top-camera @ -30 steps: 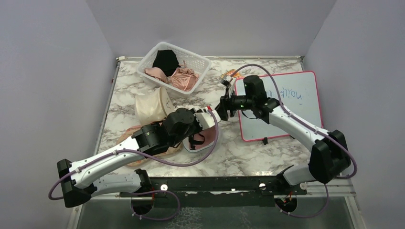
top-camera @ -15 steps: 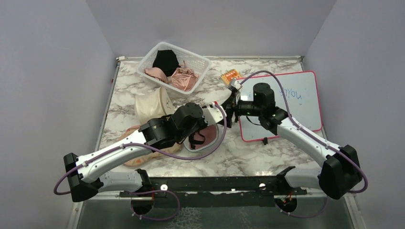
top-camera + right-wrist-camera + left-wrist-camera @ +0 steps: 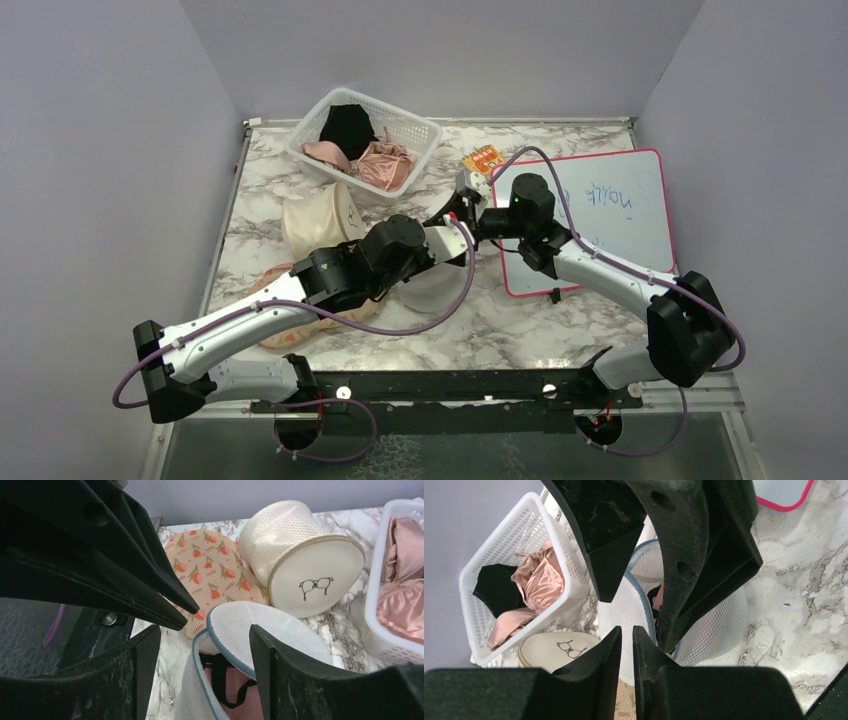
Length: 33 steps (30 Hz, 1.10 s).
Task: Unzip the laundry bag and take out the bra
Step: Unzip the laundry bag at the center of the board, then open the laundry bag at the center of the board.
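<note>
The right gripper (image 3: 202,632) has its fingers spread wide. The left gripper (image 3: 627,630) has its fingers pressed almost together, with only a thin slit between them. I cannot tell if anything is caught in that slit. The two grippers are tip to tip and crowd each other.

The laundry bag (image 3: 235,622) sits on the table (image 3: 794,580) right under both of them. It is round, so no side is longer. Its lid is tipped up between the right fingers, and the open gap shows the pink and black bra (image 3: 240,695) inside.

Just past the right fingers lie a peach flower pouch (image 3: 210,570) and a cream bag (image 3: 310,565) tipped on its side. A white basket (image 3: 519,530) of clothes is farther off.
</note>
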Each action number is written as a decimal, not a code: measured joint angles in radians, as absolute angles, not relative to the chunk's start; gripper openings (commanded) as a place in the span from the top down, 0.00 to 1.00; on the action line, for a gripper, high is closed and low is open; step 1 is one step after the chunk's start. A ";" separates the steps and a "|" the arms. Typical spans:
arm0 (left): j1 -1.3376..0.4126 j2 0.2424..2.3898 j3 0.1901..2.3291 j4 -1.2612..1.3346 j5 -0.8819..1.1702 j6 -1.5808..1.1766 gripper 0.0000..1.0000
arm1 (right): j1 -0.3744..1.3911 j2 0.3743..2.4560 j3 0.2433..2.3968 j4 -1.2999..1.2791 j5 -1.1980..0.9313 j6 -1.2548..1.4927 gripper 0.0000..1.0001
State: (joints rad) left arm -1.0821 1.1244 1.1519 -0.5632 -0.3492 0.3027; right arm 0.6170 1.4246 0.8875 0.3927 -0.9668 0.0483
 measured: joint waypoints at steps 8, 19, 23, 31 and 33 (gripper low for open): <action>-1.082 1.131 1.152 -0.562 -0.399 0.288 0.54 | 0.619 1.424 0.881 0.416 -0.829 0.080 0.29; -0.772 1.073 1.030 -0.485 -0.287 -0.051 0.29 | 0.618 1.255 0.833 0.160 -0.566 0.128 0.27; -0.626 1.040 0.893 -0.430 -0.163 -0.233 0.25 | 0.618 1.214 0.810 0.107 -0.556 0.129 0.28; -0.458 0.901 0.650 -0.368 -0.074 -0.683 0.11 | 0.618 1.211 0.797 0.048 -0.563 0.138 0.30; -0.444 0.833 0.572 -0.344 -0.069 -0.828 0.12 | 0.618 1.211 0.797 0.046 -0.566 0.137 0.30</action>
State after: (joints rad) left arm -0.4442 0.8333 0.5716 -0.3443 -0.0689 -0.8280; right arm 0.6178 1.2106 0.7975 0.0460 -0.5659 0.1371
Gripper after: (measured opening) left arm 0.880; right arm 0.703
